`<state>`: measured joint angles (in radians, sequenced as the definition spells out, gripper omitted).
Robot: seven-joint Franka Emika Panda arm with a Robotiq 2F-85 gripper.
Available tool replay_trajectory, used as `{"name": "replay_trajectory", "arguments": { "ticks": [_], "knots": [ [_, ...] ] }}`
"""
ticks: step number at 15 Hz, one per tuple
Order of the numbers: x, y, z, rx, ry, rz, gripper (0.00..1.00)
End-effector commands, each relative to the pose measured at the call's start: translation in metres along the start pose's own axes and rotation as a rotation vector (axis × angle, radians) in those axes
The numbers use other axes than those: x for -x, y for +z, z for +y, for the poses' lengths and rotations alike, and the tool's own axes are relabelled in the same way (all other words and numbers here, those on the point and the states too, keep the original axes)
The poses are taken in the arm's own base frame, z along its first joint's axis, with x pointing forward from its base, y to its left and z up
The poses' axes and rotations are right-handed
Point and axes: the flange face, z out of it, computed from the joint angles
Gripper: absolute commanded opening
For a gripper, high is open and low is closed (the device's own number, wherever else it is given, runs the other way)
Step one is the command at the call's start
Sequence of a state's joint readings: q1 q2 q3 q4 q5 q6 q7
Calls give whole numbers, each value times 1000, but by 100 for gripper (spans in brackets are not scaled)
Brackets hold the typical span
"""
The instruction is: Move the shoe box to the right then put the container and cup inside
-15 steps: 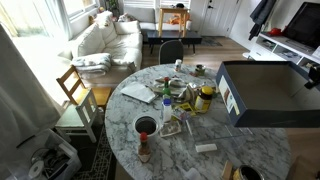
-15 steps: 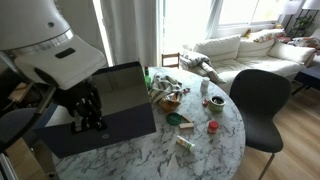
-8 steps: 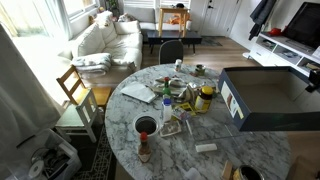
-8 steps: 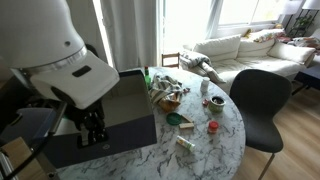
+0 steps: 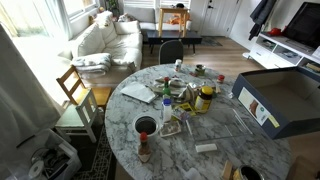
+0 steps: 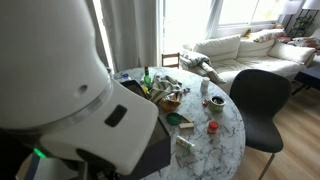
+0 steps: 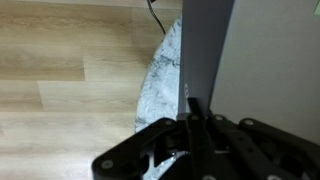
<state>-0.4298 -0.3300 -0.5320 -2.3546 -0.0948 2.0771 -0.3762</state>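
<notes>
In an exterior view, the round marble table (image 5: 185, 160) is seen almost whole. The shoe box (image 5: 285, 95) is found at its right-hand side in the picture, with its pale inside facing up and a white label on its dark outer wall. Part of the box reaches out beyond the table's rim. It is held above the marble. The cup (image 5: 146, 126), with its pale rim and dark inside, stands on the near left part of the table, well apart from the box. A slim bottle with a red cap (image 5: 144, 150) stands just beside it. A clutter of jars and wrappers lies between the cup and the box. The grip itself is not shown here.

In the exterior view from the opposite side, the left half of the picture is filled by the white arm (image 6: 60, 90), and the box is almost wholly hidden behind it. Only the far part of the table (image 6: 205, 150), with small items on it, and a dark chair (image 6: 260, 100) are left in sight.

In the wrist view, the gripper (image 7: 193, 110) is shown pinched tight on the thin grey wall of the shoe box (image 7: 205, 50), which runs upright through the picture. The table's edge (image 7: 160, 70) and the wooden floor (image 7: 70, 80) are seen to the left of that wall.
</notes>
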Motion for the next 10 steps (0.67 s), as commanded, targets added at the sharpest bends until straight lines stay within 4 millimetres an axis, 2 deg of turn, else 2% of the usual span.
{"name": "replay_trajectory", "arguments": {
  "ticks": [1, 6, 10],
  "knots": [
    [-22, 18, 24, 30, 16, -26, 1],
    [-43, 57, 36, 103, 63, -47, 1],
    [-51, 90, 34, 117, 41, -87, 1]
  ]
}}
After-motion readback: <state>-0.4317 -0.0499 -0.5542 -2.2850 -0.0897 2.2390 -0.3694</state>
